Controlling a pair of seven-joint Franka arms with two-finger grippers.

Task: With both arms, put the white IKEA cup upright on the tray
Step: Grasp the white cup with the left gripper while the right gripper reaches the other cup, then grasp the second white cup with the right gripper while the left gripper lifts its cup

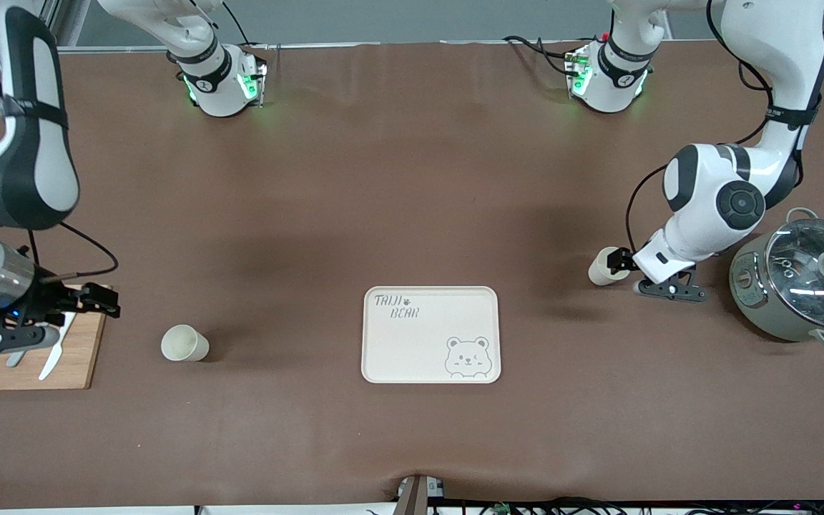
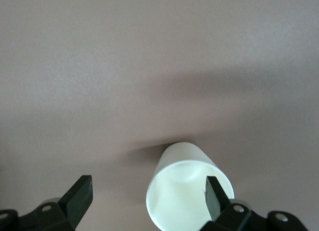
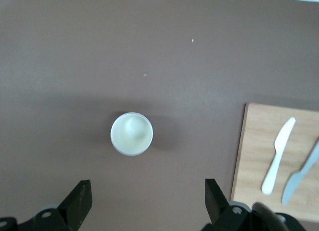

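Where the right arm waits: the right end effector (image 1: 101, 300) hangs released, fingers wide and empty, over the edge of the pale wooden cutting board (image 1: 61, 365) that carries a white plastic knife (image 3: 277, 156).
Standing cup: a white tapered cup (image 1: 184, 343) stands upright on the brown worktop (image 1: 412, 179), just beside the board and well apart from the tray.
Tray: the cream rounded-rectangle tray with raised rim and bear drawing (image 1: 419, 343) lies bare at mid-worktop, between the two cups.
Other cup: a second white tapered cup (image 1: 604, 266) stands upright under the left arm's end, mouth facing the end effector.
Left end effector: the left end effector (image 2: 148, 191) is low and released; one finger (image 2: 214, 196) sits at the cup's mouth, the other outside the wall.
Doing it well: pinch the wall only once the inner finger is well inside, then lift slowly so the cup stays upright.
Edges and room: the grey-green pot with glass lid (image 1: 802, 286) crowds the left elbow; the worktop toward the tray is open, though the raised rim needs a lifted carry.
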